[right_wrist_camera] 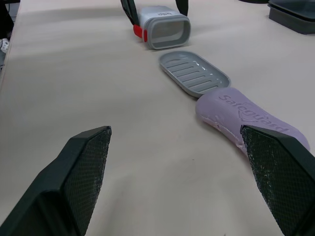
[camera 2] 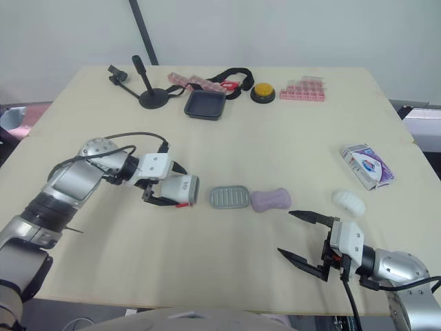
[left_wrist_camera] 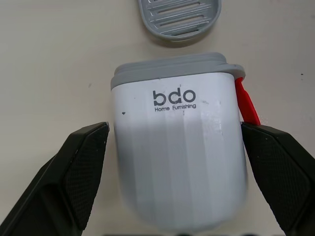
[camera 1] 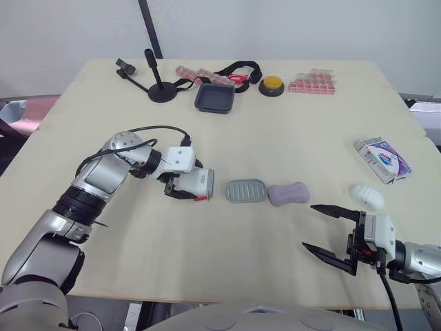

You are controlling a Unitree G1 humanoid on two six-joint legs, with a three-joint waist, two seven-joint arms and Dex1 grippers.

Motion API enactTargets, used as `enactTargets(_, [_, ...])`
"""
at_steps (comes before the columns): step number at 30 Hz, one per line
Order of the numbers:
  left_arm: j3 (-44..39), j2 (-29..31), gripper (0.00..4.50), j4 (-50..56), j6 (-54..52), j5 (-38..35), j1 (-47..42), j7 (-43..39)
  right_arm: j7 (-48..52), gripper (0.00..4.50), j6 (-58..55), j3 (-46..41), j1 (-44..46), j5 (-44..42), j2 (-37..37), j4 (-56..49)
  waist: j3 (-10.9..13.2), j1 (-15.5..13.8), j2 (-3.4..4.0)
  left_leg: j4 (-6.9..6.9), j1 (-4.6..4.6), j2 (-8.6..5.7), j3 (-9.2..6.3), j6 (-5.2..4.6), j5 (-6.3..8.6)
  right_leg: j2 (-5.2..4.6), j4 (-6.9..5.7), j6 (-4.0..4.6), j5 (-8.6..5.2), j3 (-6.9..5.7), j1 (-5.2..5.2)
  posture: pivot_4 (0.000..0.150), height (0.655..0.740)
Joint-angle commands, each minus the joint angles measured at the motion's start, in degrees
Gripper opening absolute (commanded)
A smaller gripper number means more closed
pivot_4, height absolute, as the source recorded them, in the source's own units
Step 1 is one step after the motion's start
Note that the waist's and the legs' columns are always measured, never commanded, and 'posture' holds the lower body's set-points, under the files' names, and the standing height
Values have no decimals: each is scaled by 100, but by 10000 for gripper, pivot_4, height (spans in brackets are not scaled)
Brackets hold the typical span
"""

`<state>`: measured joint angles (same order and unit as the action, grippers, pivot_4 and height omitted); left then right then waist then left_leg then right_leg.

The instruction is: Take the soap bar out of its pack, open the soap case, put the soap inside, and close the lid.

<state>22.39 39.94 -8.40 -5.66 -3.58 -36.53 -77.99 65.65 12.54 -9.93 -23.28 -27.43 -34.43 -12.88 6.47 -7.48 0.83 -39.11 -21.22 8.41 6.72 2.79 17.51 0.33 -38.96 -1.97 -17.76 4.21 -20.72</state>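
Observation:
A white soap case (left_wrist_camera: 179, 147) with a grey rim and a red latch lies on its side left of the table's middle, its open mouth facing right. My left gripper (left_wrist_camera: 174, 128) is shut on it, one finger against each side. Just to the right lie a ribbed grey insert tray (camera 1: 246, 191) and, touching its end, the bare purple soap bar (camera 1: 288, 194). The opened soap pack (camera 1: 383, 159) and a ridged white oval bar rest at the right. Near the front edge, my right gripper (camera 1: 318, 226) stands open and holds nothing, right of and nearer than the soap.
Along the far edge stand a black desk stand (camera 1: 162, 89), a dark square dish (camera 1: 214, 98), a black strap (camera 1: 238, 71), a yellow button (camera 1: 271, 85) and pink pill boxes (camera 1: 312, 84).

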Motion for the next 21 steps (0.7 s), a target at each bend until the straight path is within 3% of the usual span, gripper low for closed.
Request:
enactTargets(1, [-537,28,44922,-25,187,-502,-73,-195,-125,45000,25,-86,-95,-96,82,-112,0,2,-1,0,1,0,0,0,0,0,2,0,0,-1,-1,1500,7400])
enactTargets(10, [-1723,48,44922,460,-324,-1987,274,-363,-147,45000,-6,-198,-43,-132,-36,-35,1,48,-1,11,16,0,4,0,0,-1,6,0,0,0,-6,1500,7400])
enactTargets(14, [-2434,103,44922,1335,-452,-2527,1390,-31,-203,45000,-157,-313,71,-135,-195,-102,1,113,-1,25,-12,0,8,2,1,0,22,0,0,1,-1,1500,7400])
enactTargets(17, [-2792,82,44922,1921,-282,-2554,2561,250,-254,45000,-324,-252,57,1,-355,-333,0,132,-3,38,-14,1,6,3,2,4,53,-1,1,-2,10,1500,7400])
enactTargets(21, [-3043,-77,44922,2371,-310,-2577,3440,820,-418,45000,-659,-135,147,118,-513,-655,7,59,-23,32,-6,5,-14,4,2,3,61,-3,2,-25,12,1500,7400])
